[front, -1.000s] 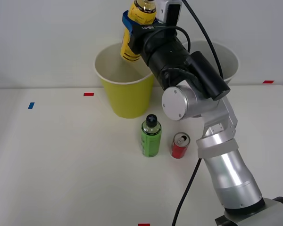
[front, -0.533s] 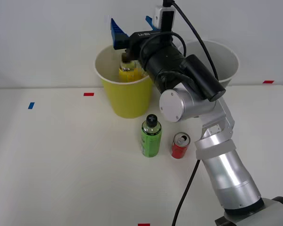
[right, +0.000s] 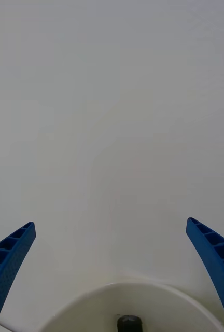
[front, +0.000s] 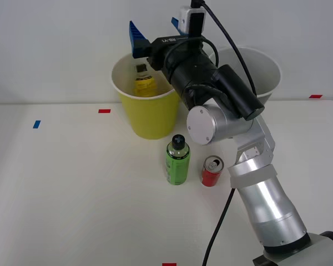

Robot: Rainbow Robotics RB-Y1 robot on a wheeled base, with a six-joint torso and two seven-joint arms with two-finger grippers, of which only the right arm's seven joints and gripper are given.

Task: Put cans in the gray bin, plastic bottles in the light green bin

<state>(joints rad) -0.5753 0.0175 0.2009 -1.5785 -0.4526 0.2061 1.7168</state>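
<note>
The right arm's blue ribbed tool (front: 155,33) is seen spread wide and empty, poised above the large yellow-green cup-shaped bin (front: 150,113) at the table's far edge. The yellow-wrapped black-capped plastic bottle (front: 144,84) is seen inside that bin, resting below the rim. The gray cup-shaped bin with white rim (front: 266,75) is placed just beside it, partly hidden by the arm. Nearer the table's middle, the green-wrapped black-capped plastic bottle (front: 177,162) and the small red drink can with silver top (front: 212,170) are stood upright, close together but not touching.

The green bottle is judged light, smooth and slightly slippery (a thin wall, probably squashable); a hold across the wrapped mid-body is advised, not the cap. The can is judged stiff but easily tipped.

Open white table (front: 72,194) is left toward the near edge and left side; little room is left between bottle and can, so a knock is risked.
</note>
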